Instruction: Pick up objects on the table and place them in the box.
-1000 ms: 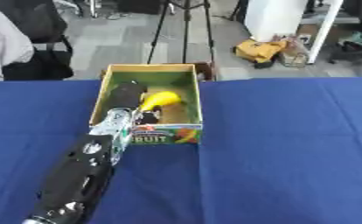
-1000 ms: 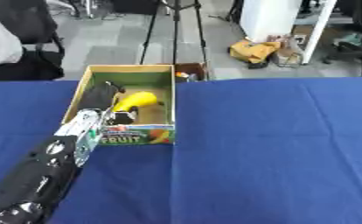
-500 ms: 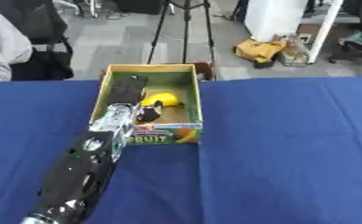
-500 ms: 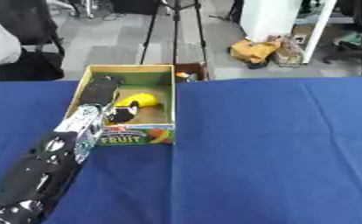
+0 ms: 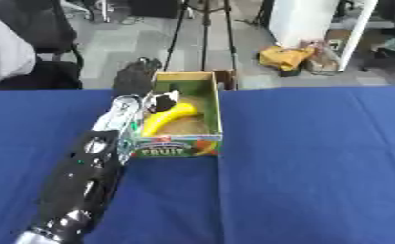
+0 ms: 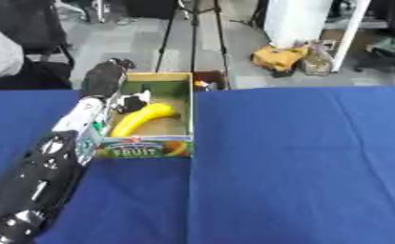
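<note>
Since the earlier frames the left hand (image 6: 105, 78) has moved from over the inside of the box (image 5: 177, 147) to its far left corner, and the banana (image 5: 165, 117) now lies uncovered on the box floor.

Left of the box, the left arm (image 5: 88, 176) runs up from the lower left corner of the view, black with silver joints, alongside the box's left wall. Its hand sits above and just outside the far left corner of the box, dark against the grey floor behind. Its fingers (image 6: 116, 63) hold nothing; whether they are straight or curled cannot be told from here.

Inside the box, the yellow banana lies slanted, one end near the left wall and the other pointing toward the far right. The hand's black-and-white thumb shows at the banana's far left side, close under the wrist. The box stands on the blue desk (image 5: 317, 167) near its far edge, its front wall printed with the word FRUIT.

Right of the box, only blue cloth shows.
</note>
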Available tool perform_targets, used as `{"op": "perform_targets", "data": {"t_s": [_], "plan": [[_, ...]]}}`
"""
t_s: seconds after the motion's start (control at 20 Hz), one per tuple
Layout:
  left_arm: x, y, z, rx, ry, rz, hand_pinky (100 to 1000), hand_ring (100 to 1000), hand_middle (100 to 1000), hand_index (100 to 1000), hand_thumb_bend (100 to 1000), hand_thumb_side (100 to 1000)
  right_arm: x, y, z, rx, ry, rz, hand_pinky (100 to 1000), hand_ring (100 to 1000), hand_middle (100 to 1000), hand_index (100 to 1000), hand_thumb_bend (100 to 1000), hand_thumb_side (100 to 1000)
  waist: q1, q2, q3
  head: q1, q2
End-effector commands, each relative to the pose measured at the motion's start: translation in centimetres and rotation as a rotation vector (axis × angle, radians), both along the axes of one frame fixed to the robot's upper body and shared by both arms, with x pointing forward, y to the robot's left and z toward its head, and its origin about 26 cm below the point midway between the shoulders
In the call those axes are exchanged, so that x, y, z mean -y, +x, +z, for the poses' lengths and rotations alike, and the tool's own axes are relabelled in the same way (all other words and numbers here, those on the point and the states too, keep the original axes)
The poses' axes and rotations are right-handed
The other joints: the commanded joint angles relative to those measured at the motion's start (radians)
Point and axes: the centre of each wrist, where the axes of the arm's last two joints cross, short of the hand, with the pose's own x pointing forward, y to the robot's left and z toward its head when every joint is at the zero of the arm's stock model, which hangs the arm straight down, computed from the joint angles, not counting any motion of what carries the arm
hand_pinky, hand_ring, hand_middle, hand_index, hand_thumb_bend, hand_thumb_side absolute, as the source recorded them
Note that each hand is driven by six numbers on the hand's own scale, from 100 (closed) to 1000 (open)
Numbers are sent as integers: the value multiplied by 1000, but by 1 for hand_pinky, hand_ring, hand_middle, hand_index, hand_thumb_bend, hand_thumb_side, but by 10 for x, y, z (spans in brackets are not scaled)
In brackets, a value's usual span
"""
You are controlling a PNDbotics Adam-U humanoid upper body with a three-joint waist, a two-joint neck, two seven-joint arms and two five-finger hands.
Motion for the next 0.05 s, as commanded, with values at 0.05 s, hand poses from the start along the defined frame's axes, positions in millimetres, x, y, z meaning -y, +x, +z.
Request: {"op": "perform_targets", "data": {"t_s": [0.05], "plan": [[-10, -25, 41, 156, -110, -91, 242, 554, 545, 784, 215, 586, 6, -3, 7, 18, -5, -14, 893, 914, 541, 945, 100, 1000, -4, -32, 8, -6, 28]]}}
